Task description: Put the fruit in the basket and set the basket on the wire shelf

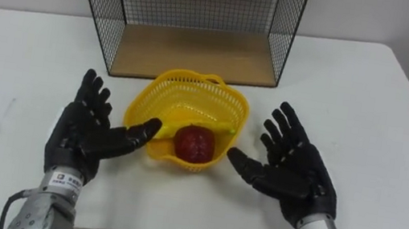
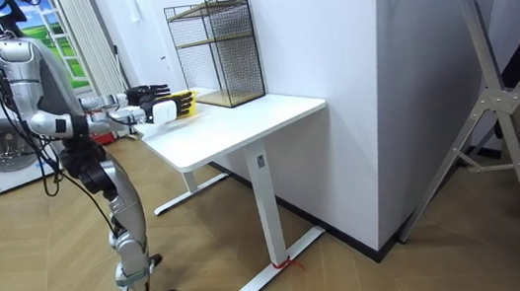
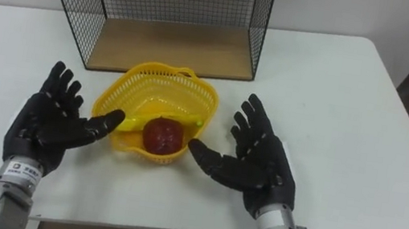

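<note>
A yellow basket (image 1: pixel 191 96) sits on a white table (image 1: pixel 369 98), midway between the side edges and nearer the front edge, with a red fruit (image 1: pixel 194 143) inside. The left hand (image 1: pixel 88 134) and right hand (image 1: pixel 297 173) flank it, fingers spread, holding nothing, thumbs just beside its rim. The loading looks done. The basket is not yet on the wire shelf (image 1: pixel 197 52) at the back edge. A yellow shape beside the fruit is hard to identify.
</note>
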